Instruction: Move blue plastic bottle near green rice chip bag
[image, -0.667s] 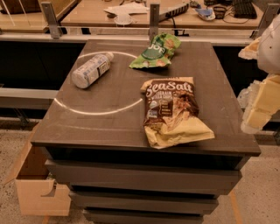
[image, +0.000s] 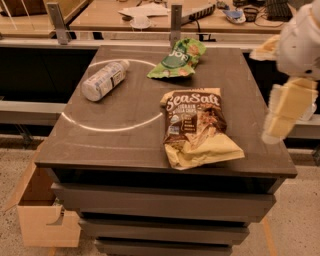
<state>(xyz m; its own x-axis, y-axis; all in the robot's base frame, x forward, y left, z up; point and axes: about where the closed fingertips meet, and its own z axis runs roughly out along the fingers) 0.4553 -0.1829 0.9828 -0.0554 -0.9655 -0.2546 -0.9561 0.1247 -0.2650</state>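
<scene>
The blue plastic bottle (image: 104, 79) lies on its side on the dark table top (image: 115, 145) at the back left, cap pointing to the back right, inside a white circle line. The green rice chip bag (image: 176, 59) lies at the back middle of the table, a hand's width or two to the right of the bottle. My gripper (image: 284, 111) hangs in the air at the right edge of the table, far from the bottle and holding nothing that I can see.
A large brown-and-cream "Sea Salt" bag (image: 196, 126) lies in the middle right of the table, between my gripper and the bottle. A metal post (image: 175, 22) stands behind the green bag. A cardboard box (image: 42, 212) sits on the floor at the lower left.
My gripper and arm have moved a little to the left, toward the table's right edge. The bottle and both bags have not moved.
</scene>
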